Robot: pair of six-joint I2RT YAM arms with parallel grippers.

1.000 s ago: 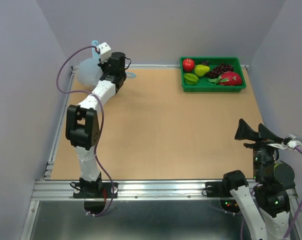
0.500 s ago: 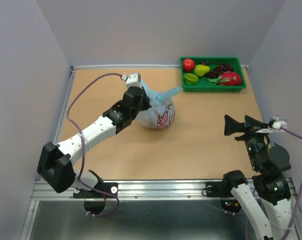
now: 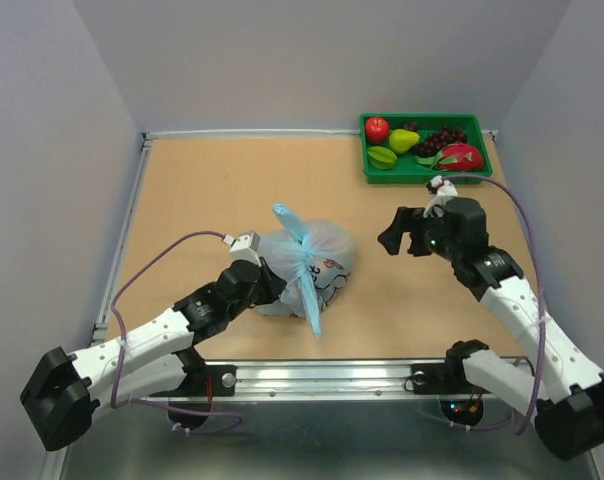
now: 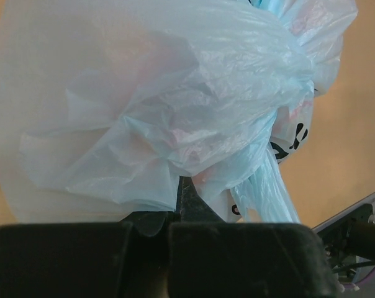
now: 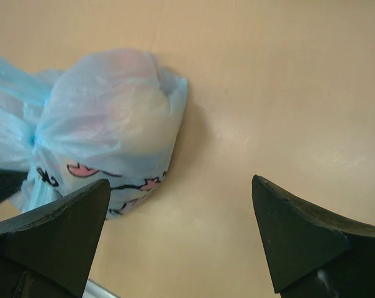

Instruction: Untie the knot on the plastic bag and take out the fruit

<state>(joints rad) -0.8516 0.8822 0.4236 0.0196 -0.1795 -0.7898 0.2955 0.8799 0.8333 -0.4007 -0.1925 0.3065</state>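
The light blue plastic bag point(image 3: 317, 258) with a pink-red print lies on the table at the front middle. Its knot point(image 3: 303, 255) is tied, with one tail pointing back and one toward the front edge. My left gripper point(image 3: 271, 285) is shut on a fold of the bag at its left side; in the left wrist view the bag point(image 4: 144, 93) fills the frame above the closed fingertips point(image 4: 186, 197). My right gripper point(image 3: 396, 236) is open and empty, a little right of the bag. The right wrist view shows the bag point(image 5: 113, 124), the knot point(image 5: 33, 140) and my open gripper point(image 5: 180, 183). Pale shapes show dimly through the plastic.
A green tray point(image 3: 427, 179) at the back right holds a red apple point(image 3: 377, 128), a pear point(image 3: 403, 140), grapes point(image 3: 443, 137), a star fruit point(image 3: 382, 157) and a dragon fruit point(image 3: 460, 157). Walls close in the table on three sides.
My left arm has carried the bag from the back left corner to the front middle of the table. My right arm has swung in from the right edge toward the bag.
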